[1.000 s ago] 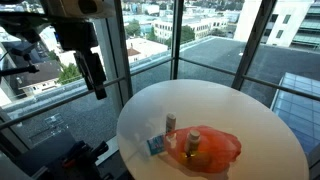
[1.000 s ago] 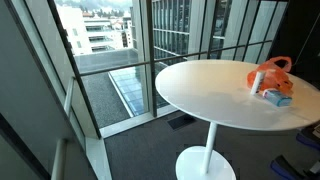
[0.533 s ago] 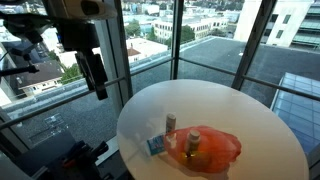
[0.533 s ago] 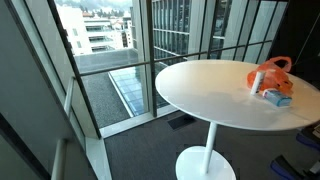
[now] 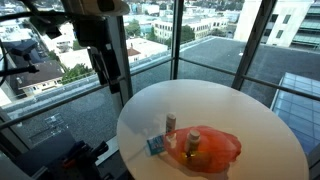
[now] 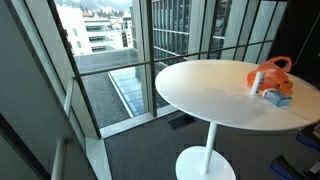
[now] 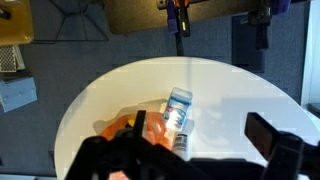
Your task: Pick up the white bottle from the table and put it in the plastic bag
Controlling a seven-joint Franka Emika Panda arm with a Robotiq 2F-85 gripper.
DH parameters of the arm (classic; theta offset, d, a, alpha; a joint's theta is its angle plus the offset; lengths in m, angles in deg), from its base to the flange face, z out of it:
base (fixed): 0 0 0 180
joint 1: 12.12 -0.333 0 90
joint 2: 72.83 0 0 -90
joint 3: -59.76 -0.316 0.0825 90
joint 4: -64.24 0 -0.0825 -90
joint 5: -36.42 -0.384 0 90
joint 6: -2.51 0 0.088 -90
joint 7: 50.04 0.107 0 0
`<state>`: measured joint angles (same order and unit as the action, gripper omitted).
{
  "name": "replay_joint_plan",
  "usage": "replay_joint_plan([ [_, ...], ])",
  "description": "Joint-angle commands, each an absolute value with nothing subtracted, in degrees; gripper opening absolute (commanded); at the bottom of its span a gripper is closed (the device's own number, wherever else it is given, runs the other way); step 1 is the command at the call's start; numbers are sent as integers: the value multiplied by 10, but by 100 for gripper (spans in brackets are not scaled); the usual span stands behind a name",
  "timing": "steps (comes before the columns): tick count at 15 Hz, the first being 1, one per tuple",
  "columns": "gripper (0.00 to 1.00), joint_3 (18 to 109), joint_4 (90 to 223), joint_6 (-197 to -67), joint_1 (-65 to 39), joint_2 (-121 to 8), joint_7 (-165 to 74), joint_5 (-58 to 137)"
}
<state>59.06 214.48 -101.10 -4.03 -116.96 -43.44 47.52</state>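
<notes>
The round counter (image 5: 255,115) is plain white in both exterior views (image 6: 200,90), and so is its pedestal foot (image 6: 205,165). The plastic bag (image 5: 222,150) is bright translucent orange, seen also in the wrist view (image 7: 118,128). The bottle (image 5: 170,123) beside it is whitish, and reads clearly white in an exterior view (image 6: 258,86). The small box (image 5: 156,146) is blue and white, with blue print on a pale face in the wrist view (image 7: 179,108). The gripper (image 5: 108,75) is black, its fingers (image 7: 268,134) a dark blur. The carpet (image 6: 130,150) is a flat mid grey and the window frames (image 6: 148,50) are dark.
</notes>
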Motion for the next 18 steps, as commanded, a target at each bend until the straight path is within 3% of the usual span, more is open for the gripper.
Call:
replay_joint_plan([
  [1,100,608,2096,-1022,-41,-1109,-420,463],
  [18,100,663,1949,-1084,-38,-840,-429,390],
])
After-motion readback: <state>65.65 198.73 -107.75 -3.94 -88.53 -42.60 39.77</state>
